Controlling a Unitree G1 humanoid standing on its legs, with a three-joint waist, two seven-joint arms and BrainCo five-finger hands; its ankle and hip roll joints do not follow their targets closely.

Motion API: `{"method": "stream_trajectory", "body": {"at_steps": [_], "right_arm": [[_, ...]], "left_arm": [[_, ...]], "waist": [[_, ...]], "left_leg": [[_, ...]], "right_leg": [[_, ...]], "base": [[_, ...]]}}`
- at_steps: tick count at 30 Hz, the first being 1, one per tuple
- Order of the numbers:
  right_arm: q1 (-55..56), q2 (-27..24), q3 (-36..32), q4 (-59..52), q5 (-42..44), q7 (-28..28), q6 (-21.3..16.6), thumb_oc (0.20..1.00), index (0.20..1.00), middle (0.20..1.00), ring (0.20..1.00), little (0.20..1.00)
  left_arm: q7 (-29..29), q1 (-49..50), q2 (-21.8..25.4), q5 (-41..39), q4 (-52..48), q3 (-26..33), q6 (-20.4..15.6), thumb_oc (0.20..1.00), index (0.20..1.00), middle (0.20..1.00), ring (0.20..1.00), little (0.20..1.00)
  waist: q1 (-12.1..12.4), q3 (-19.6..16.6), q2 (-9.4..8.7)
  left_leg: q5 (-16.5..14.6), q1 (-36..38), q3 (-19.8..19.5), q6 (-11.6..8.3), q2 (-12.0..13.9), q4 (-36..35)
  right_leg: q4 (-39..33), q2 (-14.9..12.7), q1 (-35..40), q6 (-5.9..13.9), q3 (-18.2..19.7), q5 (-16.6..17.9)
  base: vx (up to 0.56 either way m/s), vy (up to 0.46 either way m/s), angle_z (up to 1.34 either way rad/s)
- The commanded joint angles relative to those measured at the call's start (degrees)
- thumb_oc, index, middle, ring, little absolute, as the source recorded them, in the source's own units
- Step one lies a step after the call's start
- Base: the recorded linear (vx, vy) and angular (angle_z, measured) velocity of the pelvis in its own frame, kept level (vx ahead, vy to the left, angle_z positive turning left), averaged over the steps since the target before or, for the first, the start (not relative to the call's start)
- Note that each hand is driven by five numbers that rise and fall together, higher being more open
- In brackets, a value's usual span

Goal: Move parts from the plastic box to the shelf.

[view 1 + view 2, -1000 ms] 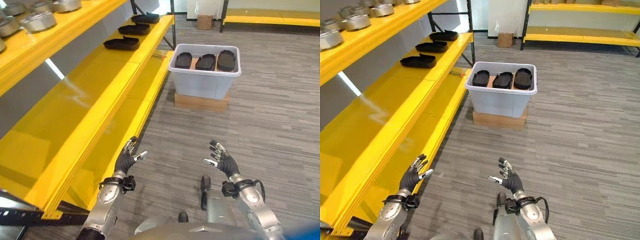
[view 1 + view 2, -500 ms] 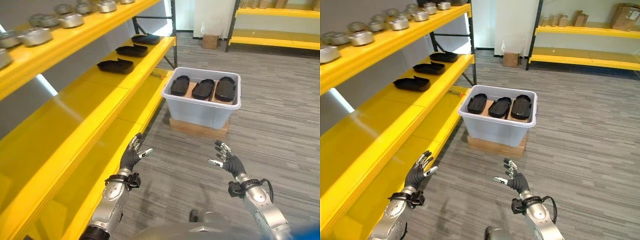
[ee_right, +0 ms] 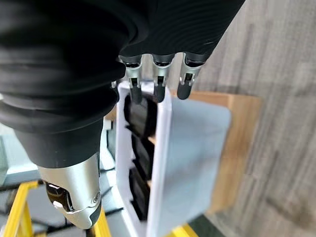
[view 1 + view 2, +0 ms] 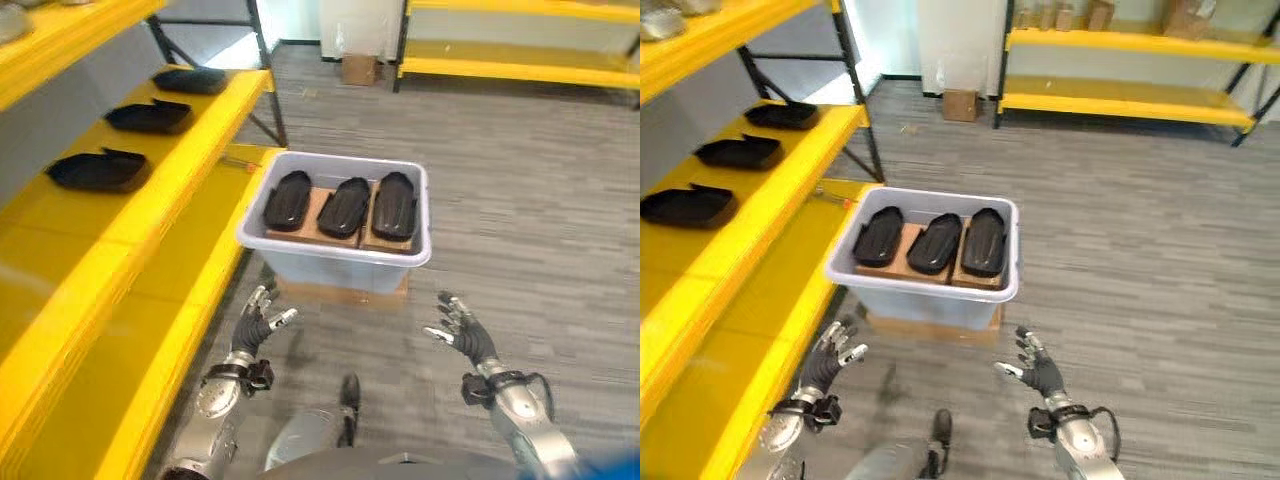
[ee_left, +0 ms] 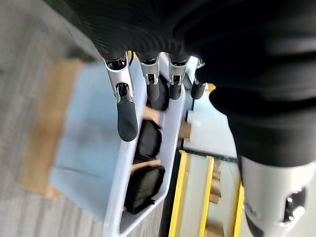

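- Three black parts are lying side by side in the plastic box, centre frame.
- Left hand and right hand are hovering at lower frame, fingers spread, holding nothing.
- Judged step: approach; next, taking hold of the box by its two sides.

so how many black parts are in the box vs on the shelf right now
Black moulded parts in the grey plastic box: 3
Black moulded parts on the yellow shelf: 3
Total: 6
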Motion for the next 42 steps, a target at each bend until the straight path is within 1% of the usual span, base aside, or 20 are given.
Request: {"method": "stream_trajectory", "body": {"at_steps": [1, 4, 5, 6, 8, 9, 10, 11, 14, 15, 21, 30, 32, 35, 36, 37, 38, 39, 41, 42], "right_arm": [[-3.19, 0.79, -0.25, -2.16, 1.1, 0.99, -1.97, 1.0, 1.0, 1.0, 1.0, 1.0], [-3.33, 1.15, 0.49, -2.41, 0.61, 1.16, -2.1, 1.0, 1.0, 1.0, 1.0, 1.0], [-3.34, 1.14, 0.5, -2.41, 0.6, 1.16, -2.1, 1.0, 1.0, 1.0, 1.0, 1.0], [-3.37, 1.1, 0.84, -2.47, -0.08, 1.23, -2.03, 1.0, 1.0, 1.0, 1.0, 1.0], [-3.21, 1.11, 0.8, -2.42, -0.19, 1.15, -1.99, 1.0, 1.0, 1.0, 1.0, 1.0], [-3.18, 1.13, 0.83, -2.2, 0.37, 0.95, -2.09, 1.0, 1.0, 1.0, 1.0, 1.0], [-3.08, 1.0, 0.52, -2.27, 0.74, 0.73, -2.3, 1.0, 1.0, 1.0, 1.0, 1.0], [-3.07, 0.98, 0.53, -2.26, 0.75, 0.73, -2.31, 1.0, 1.0, 1.0, 1.0, 1.0], [-3.08, 0.34, 0.16, -2.38, 0.67, 0.51, -2.19, 1.0, 1.0, 1.0, 1.0, 1.0], [-2.69, 0.12, 0.34, -2.25, 0.74, 0.56, -2.06, 1.0, 1.0, 1.0, 1.0, 1.0], [-1.41, -0.91, -0.38, -2.37, 1.49, 0.91, -2.01, 1.0, 1.0, 1.0, 1.0, 1.0], [-1.2, -1.23, -0.63, -2.17, 2.11, 1.27, -1.53, 1.0, 1.0, 1.0, 1.0, 1.0], [-1.63, -1.3, -0.45, -2.23, 2.07, 1.16, -1.5, 1.0, 1.0, 1.0, 1.0, 1.0], [-2.88, -1.66, -0.54, -2.19, 2.65, 0.66, -1.94, 1.0, 1.0, 1.0, 1.0, 1.0], [-3.38, -1.97, -0.45, -2.35, 2.94, 0.41, -2.06, 1.0, 1.0, 1.0, 1.0, 1.0], [-3.6, -2.02, -0.29, -2.31, 2.85, 0.31, -2.13, 1.0, 1.0, 1.0, 1.0, 1.0], [-3.7, -1.95, 0.06, -1.88, 2.51, -0.08, -2.17, 1.0, 1.0, 1.0, 1.0, 1.0], [-3.44, -1.83, 0.1, -1.9, 2.62, -0.52, -2.34, 1.0, 1.0, 1.0, 1.0, 1.0], [-2.95, -1.84, -0.39, -1.73, 2.42, -1.02, -2.66, 1.0, 1.0, 1.0, 1.0, 1.0], [-2.93, -2.52, -0.85, -1.8, 1.6, -1.53, -2.92, 1.0, 1.0, 1.0, 1.0, 1.0]], "left_arm": [[-0.06, -2.32, 2.53, 0.82, -4.14, 1.4, -2.67, 1.0, 1.0, 1.0, 1.0, 1.0], [0.54, -2.45, 3.31, 1.46, -4.13, 1.46, -2.68, 1.0, 1.0, 1.0, 1.0, 1.0], [0.55, -2.45, 3.3, 1.46, -4.14, 1.47, -2.68, 1.0, 1.0, 1.0, 1.0, 1.0], [0.77, -2.39, 3.6, 1.69, -4.09, 1.48, -2.45, 1.0, 1.0, 1.0, 1.0, 1.0], [0.54, -2.16, 3.34, 1.66, -3.86, 1.44, -2.43, 1.0, 1.0, 1.0, 1.0, 1.0], [0.28, -2.2, 3.07, 1.37, -3.24, 1.2, -2.42, 1.0, 1.0, 1.0, 1.0, 1.0], [0.03, -2.1, 2.79, 1.13, -3.02, 1.16, -2.46, 1.0, 1.0, 1.0, 1.0, 1.0], [0.02, -2.08, 2.76, 1.13, -3.02, 1.16, -2.46, 1.0, 1.0, 1.0, 1.0, 1.0], [-0.27, -1.78, 2.2, 1.11, -2.82, 1.23, -2.44, 1.0, 1.0, 1.0, 1.0, 1.0], [-0.6, -0.8, 1.48, 1.7, -2.46, 0.84, -2.32, 1.0, 1.0, 1.0, 1.0, 1.0], [-1.4, 1.49, 1.01, 1.09, -2.99, 1.01, -2.25, 1.0, 1.0, 1.0, 1.0, 1.0], [-1.4, 1.68, 0.88, 1.07, -3.2, 0.41, -1.76, 1.0, 1.0, 1.0, 1.0, 1.0], [-1.23, 1.31, 0.78, 1.2, -3.24, 0.39, -1.75, 1.0, 1.0, 1.0, 1.0, 1.0], [-0.79, -0.76, 0.89, 0.55, -2.72, 0.05, -2.06, 1.0, 1.0, 1.0, 1.0, 1.0], [-0.78, -1.28, 0.92, 0.36, -2.64, 0.17, -2.18, 1.0, 1.0, 1.0, 1.0, 1.0], [-0.65, -1.31, 0.85, 0.54, -2.66, 0.14, -2.25, 1.0, 1.0, 1.0, 1.0, 1.0], [-0.21, -0.99, 0.69, 0.83, -2.9, 0.59, -2.15, 1.0, 1.0, 1.0, 1.0, 1.0], [0.12, -0.76, 0.41, 0.15, -2.87, 0.71, -2.09, 1.0, 1.0, 1.0, 1.0, 1.0], [0.59, -0.45, -0.13, -0.46, -2.42, 0.58, -2.04, 1.0, 1.0, 1.0, 1.0, 1.0], [0.8, -0.61, -0.25, -0.62, -2.05, 0.37, -2.09, 1.0, 1.0, 1.0, 1.0, 1.0]], "waist": [[1.68, -0.15, -0.31], [0.89, 0.58, 0.96], [0.91, 0.66, 0.91], [0.07, 1.74, 2.51], [-0.97, 2.44, 3.43], [-1.9, 3.03, 3.9], [-2.76, 3.33, 3.59], [-2.96, 3.58, 3.8], [-3.38, 3.59, 3.33], [-3.06, 2.87, 2.45], [-1.91, 0.51, 2.35], [-2.29, 0.08, 2.3], [-2.49, 0.28, 2.21], [-2.59, 3.16, 0.95], [-2.16, 3.94, 0.38], [-1.8, 4.08, 0.27], [-1.64, 3.63, -0.05], [-1.53, 2.69, -0.08], [-1.21, 2.07, 1.22], [-1.43, 1.86, 2.12]], "left_leg": [[-6.7, -6.3, 0.29, -12.4, 6.58, 11.23], [-8.99, -1.29, 0.44, -10.13, 4.89, 9.79], [-8.99, -1.21, 0.49, -10.11, 4.84, 9.76], [-9.94, 2.91, 0.85, -9.12, 4.78, 7.87], [-10.47, 6.58, 0.76, -8.89, 4.43, 6.4], [-10.56, 8.98, 0.69, -9.18, 3.84, 5.8], [-11.59, 10.56, 0.53, -9.68, 3.0, 5.74], [-11.74, 10.9, 0.28, -9.74, 3.2, 5.77], [-12.28, 12.27, 0.07, -10.53, 2.86, 6.15], [-12.32, 11.61, 0.33, -11.54, 2.92, 8.64], [-12.42, 12.32, 0.85, -12.63, 4.33, 7.42], [-11.63, 13.37, 0.41, -14.07, 5.8, 6.04], [-10.43, 12.3, 0.43, -15.07, 6.08, 8.14], [-1.81, 2.84, 0.07, -21.25, 6.6, 24.78], [-1.44, 1.46, -0.59, -21.51, 6.54, 26.98], [-1.94, 1.0, -1.24, -20.82, 6.63, 26.84], [-2.62, 2.36, -1.14, -19.02, 10.89, 22.13], [-1.84, 3.98, -2.42, -18.45, 16.91, 12.56], [2.58, 7.29, -4.64, -19.26, 21.94, -0.67], [5.42, 7.39, -5.14, -20.29, 24.08, -3.98]], "right_leg": [[-7.65, -9.52, -2.28, 5.09, 3.79, 22.9], [5.85, -9.91, -8.64, 5.49, 3.35, 32.65], [5.99, -9.96, -8.64, 5.51, 3.42, 32.57], [11.37, -9.91, -12.98, 5.02, 1.2, 32.25], [12.31, -9.28, -17.4, 4.33, -0.43, 28.6], [8.76, -8.55, -21.3, 3.7, -3.15, 25.75], [0.8, -9.21, -21.93, 3.71, -5.21, 24.86], [0.41, -9.05, -21.31, 3.67, -5.53, 24.91], [-7.61, -9.54, -22.38, 4.59, -6.7, 26.61], [-12.79, -8.51, -17.4, 4.22, -5.71, 26.43], [-17.83, -6.76, -12.47, 3.21, -6.06, 24.22], [-17.97, -5.89, -10.54, 2.53, -6.06, 22.52], [-18.48, -5.62, -9.93, 2.11, -6.0, 21.95], [-19.36, -6.57, -8.95, 0.93, -6.14, 22.41], [-19.09, -6.74, -9.04, 0.47, -5.85, 22.25], [-18.87, -6.63, -9.24, 0.29, -5.44, 22.18], [-18.85, -6.98, -9.22, 0.54, -4.73, 21.98], [-18.32, -7.58, -9.55, 1.21, -4.37, 20.99], [-17.06, -7.24, -9.68, 1.91, -3.48, 19.09], [-16.9, -7.38, -9.66, 2.37, -3.38, 18.79]], "base": [[0.18, 0.172, 0.15], [0.21, 0.228, 0.48], [0.26, 0.288, 0.46], [0.31, 0.287, 0.38], [0.37, 0.257, 0.08], [0.4, 0.112, -0.16], [0.34, 0.085, 0.18], [0.23, -0.004, 0.46], [0.18, -0.058, 0.4], [0.21, -0.119, -0.01], [0.11, -0.089, 0.05], [0.02, -0.072, 0.0], [-0.03, -0.075, 0.07], [-0.14, -0.056, 0.26], [-0.1, -0.039, 0.58], [0.02, 0.014, 0.24], [0.14, 0.123, -0.24], [0.19, 0.178, -0.49], [0.16, 0.209, -0.47], [0.11, 0.22, -0.16]]}}
